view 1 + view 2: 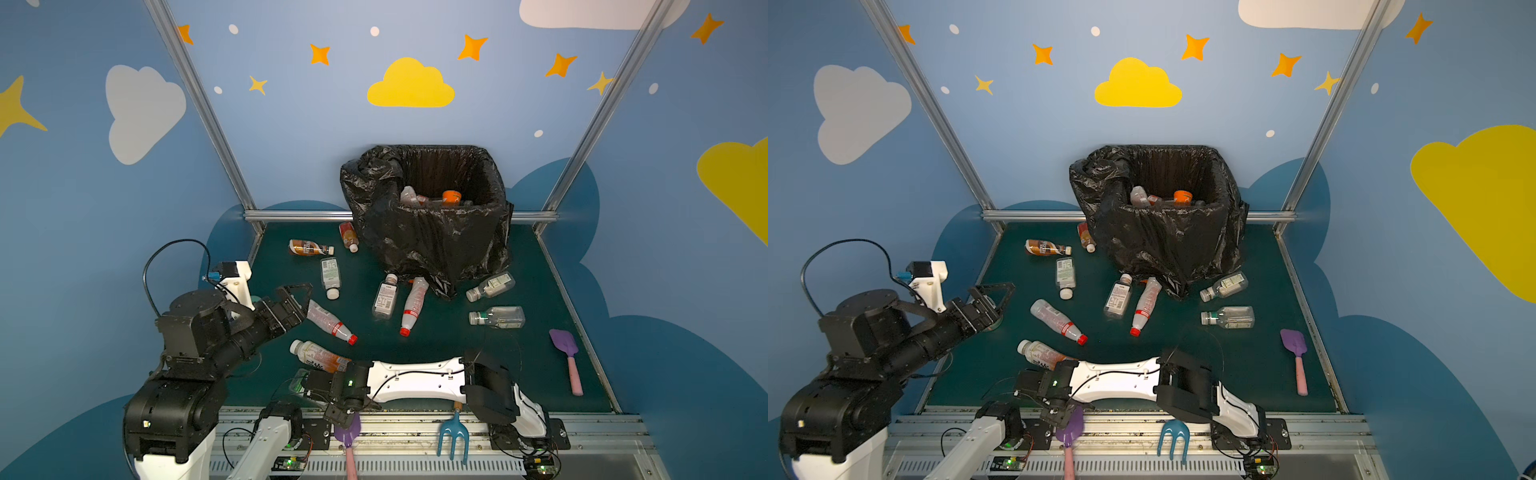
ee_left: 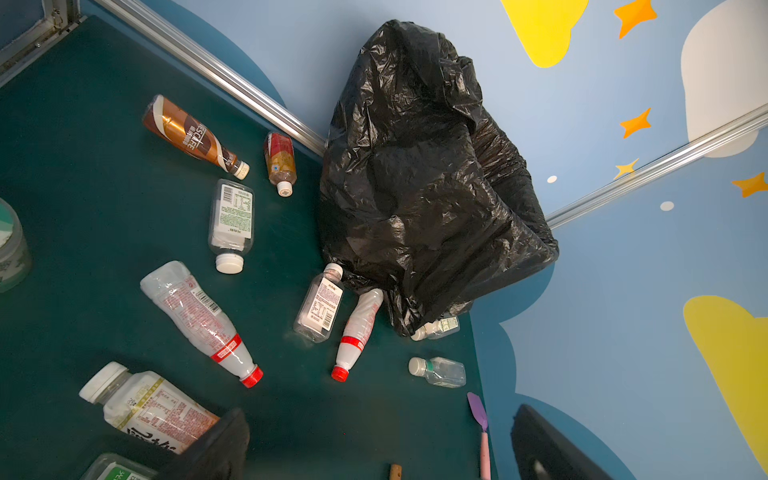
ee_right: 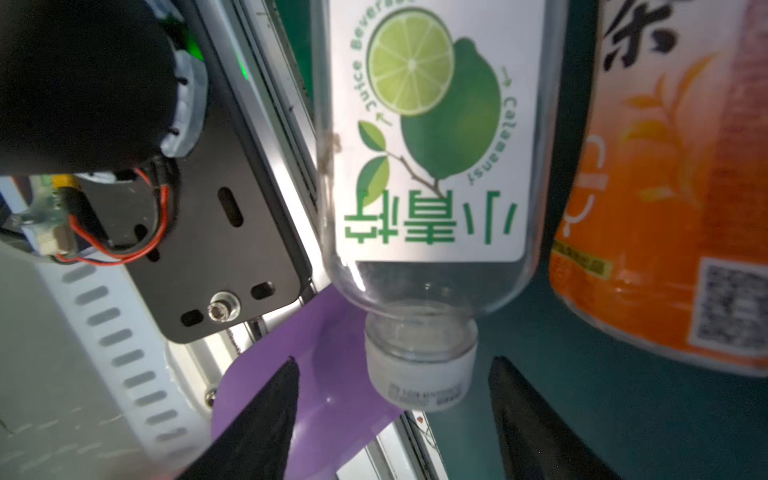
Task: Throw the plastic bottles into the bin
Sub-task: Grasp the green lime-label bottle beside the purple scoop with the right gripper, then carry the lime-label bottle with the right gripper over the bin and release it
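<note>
Right wrist view: the right gripper (image 3: 395, 360) stands parted astride the cap of the lime-label bottle (image 3: 432, 145), not yet pinching. Closing there, I'd fear the bottle slipping out, or the purple shovel (image 3: 316, 361) beneath snagging; the bin (image 1: 424, 232) sits well apart.

I am in a small robot test booth made to look like a playroom, with blue walls (image 1: 311, 124) painted with clouds (image 1: 410, 85) and stars (image 1: 472, 47), shiny metal bars (image 1: 299, 215) along the edges, a dark green table (image 1: 449, 345), and little boards (image 1: 289, 462) with green lights in front.
</note>
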Robot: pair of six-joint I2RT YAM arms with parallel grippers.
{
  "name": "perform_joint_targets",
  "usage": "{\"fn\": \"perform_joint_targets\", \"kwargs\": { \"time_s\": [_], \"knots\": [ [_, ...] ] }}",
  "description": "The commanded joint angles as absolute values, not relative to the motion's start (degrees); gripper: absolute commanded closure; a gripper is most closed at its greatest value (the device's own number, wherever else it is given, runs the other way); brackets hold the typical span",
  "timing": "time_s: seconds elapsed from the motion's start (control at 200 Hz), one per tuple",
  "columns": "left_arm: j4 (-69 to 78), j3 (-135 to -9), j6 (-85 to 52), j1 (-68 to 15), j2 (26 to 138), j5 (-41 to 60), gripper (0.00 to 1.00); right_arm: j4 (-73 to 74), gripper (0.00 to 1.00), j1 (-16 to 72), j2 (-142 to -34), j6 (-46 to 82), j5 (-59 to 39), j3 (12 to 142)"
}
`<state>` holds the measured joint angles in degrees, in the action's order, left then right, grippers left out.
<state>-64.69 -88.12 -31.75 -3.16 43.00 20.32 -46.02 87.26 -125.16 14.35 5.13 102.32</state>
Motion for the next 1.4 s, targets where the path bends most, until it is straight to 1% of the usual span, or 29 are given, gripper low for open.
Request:
{"fn": "perform_joint_targets", "kwargs": {
  "time_s": [0.0, 0.26, 0.526, 0.656, 0.756, 0.846, 0.931, 0.966, 1.116, 1.397],
  "knots": [
    [-65.1, -87.8, -30.6, -3.2, 42.9, 20.9, 0.02, -46.6, 0.3, 86.1, -126.2, 14.5, 4.9, 103.4],
    [-65.1, -87.6, -29.8, -3.2, 43.1, 20.5, 0.01, -45.9, 0.35, 84.8, -127.9, 14.1, 3.7, 104.3],
    [-65.0, -87.2, -29.5, -3.2, 43.2, 19.7, 0.01, -46.2, 0.45, 84.2, -129.1, 12.8, 1.4, 106.1],
    [-64.8, -86.8, -29.5, -3.2, 43.0, 19.3, 0.01, -45.9, 0.58, 84.1, -129.0, 12.4, 0.0, 105.8],
    [-64.6, -86.4, -29.5, -3.2, 42.9, 19.1, 0.01, -46.3, 0.65, 84.0, -128.9, 12.0, -0.6, 105.8],
    [-64.3, -86.2, -29.6, -3.2, 42.7, 18.8, 0.01, -46.2, 0.73, 83.8, -128.4, 11.9, -0.6, 105.3],
    [-64.0, -86.1, -29.7, -3.2, 42.9, 18.6, 0.01, -46.0, 0.82, 83.7, -126.9, 12.1, 0.1, 104.2],
    [-63.8, -86.1, -29.7, -3.2, 43.0, 18.7, 0.01, -45.8, 0.85, 83.5, -126.1, 12.2, 0.3, 103.7],
    [-63.2, -85.9, -29.6, -3.2, 43.2, 18.4, 0.01, -44.8, 0.88, 83.2, -120.9, 12.5, 1.1, 100.7],
    [-62.1, -85.9, -29.7, -3.2, 44.0, 17.9, 0.01, -44.7, 0.87, 83.2, -110.0, 14.6, 3.1, 95.2]
  ]
}}
